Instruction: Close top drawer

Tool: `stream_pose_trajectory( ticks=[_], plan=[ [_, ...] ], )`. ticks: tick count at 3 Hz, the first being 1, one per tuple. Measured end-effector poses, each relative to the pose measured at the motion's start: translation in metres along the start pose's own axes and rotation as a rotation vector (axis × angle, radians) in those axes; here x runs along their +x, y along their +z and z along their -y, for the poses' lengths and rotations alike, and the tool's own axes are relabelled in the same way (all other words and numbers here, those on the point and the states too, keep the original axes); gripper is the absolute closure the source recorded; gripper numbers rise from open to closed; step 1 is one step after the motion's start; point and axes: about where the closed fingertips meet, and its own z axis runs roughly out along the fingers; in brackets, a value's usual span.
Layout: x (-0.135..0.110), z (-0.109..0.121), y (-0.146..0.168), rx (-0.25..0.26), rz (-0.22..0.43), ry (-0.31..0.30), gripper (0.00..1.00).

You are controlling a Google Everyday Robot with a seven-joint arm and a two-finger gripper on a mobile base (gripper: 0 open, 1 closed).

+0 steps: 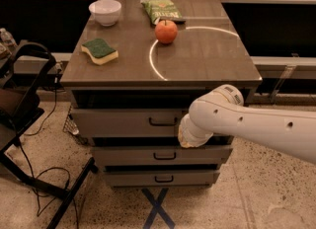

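Note:
The top drawer [123, 123] is the uppermost grey front of the cabinet, with a small black loop handle [163, 122] at its centre. It still stands partly open, its front sticking out slightly beyond the two shallower drawers [163, 155] below, with a dark gap under the tabletop. My white arm [247, 124] reaches in from the right. My gripper [186, 138] is at the arm's end, against the lower right of the top drawer's front, mostly hidden by the wrist.
On the cabinet top [207, 60] are a red apple [166, 31], a green-and-yellow sponge [99, 51], a white bowl [105, 12] and a green snack bag [160, 11]. A black frame with cables [24, 90] stands at the left. A blue tape cross [157, 207] marks the floor.

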Motion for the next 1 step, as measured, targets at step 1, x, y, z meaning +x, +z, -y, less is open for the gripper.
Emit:
stream_pose_trajectory(
  ticks=[1],
  plan=[
    [0.0000,0.0000,0.0000,0.000,0.000,0.000,1.00]
  ],
)
